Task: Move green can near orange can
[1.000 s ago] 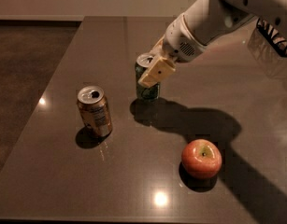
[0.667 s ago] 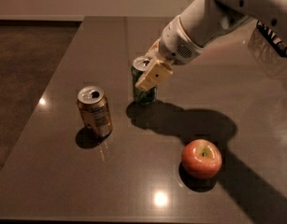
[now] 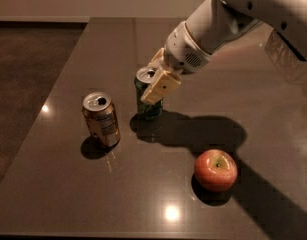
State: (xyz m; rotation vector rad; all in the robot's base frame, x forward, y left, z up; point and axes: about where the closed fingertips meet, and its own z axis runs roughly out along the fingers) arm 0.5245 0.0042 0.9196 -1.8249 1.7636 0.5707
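Note:
The green can [image 3: 149, 104] stands upright on the dark table [image 3: 203, 59], its silver top open. My gripper [image 3: 155, 81] is shut on the green can, with a tan finger [image 3: 162, 86] across its front upper side. The orange can [image 3: 101, 119] stands upright to the left of the green can, about a can's width away, with a silver top.
A red-yellow apple [image 3: 216, 170] lies at the front right of the table. My white arm [image 3: 218, 29] reaches in from the upper right. The table's left edge borders a dark floor [image 3: 28, 69].
The gripper and the green can have moved a little to the left, closer to the orange can. The orange can and the apple have not moved.

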